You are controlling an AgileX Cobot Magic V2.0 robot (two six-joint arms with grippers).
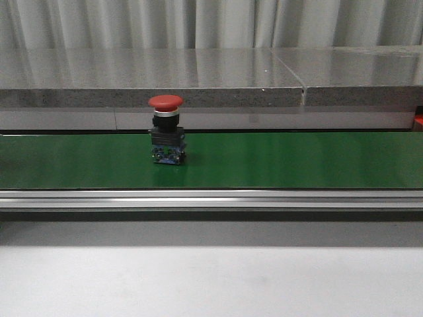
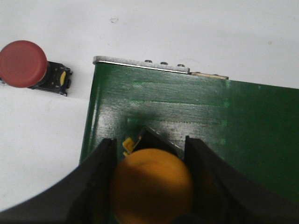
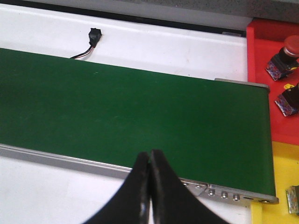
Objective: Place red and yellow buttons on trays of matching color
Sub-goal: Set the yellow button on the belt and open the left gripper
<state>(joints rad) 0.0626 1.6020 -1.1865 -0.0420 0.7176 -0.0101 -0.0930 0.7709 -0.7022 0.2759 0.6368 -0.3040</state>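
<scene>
One red button [image 2: 22, 64] lies on the white table [image 2: 196, 32], well apart from the left tool [image 2: 152, 186], which pinches one yellow button [image 2: 152, 189]. Right tool [image 3: 150, 186] pressed together, beside the red tray [image 3: 261, 84] holding two red buttons [image 3: 282, 56].

Between the left gripper's [image 2: 152, 182] black, matt plastic-looking fingers [image 2: 100, 175] sits a yellow button [image 2: 152, 186] with a smooth, softly glossy cap. Beyond the fingertips the green belt [image 2: 187, 116] looks matt and faintly scuffed, edged by a bright metal strip [image 2: 140, 64] with screw heads. Off to one side of the fingers, a red button [image 2: 22, 64] shows a smooth satin cap on the matt white table [image 2: 187, 28].
</scene>
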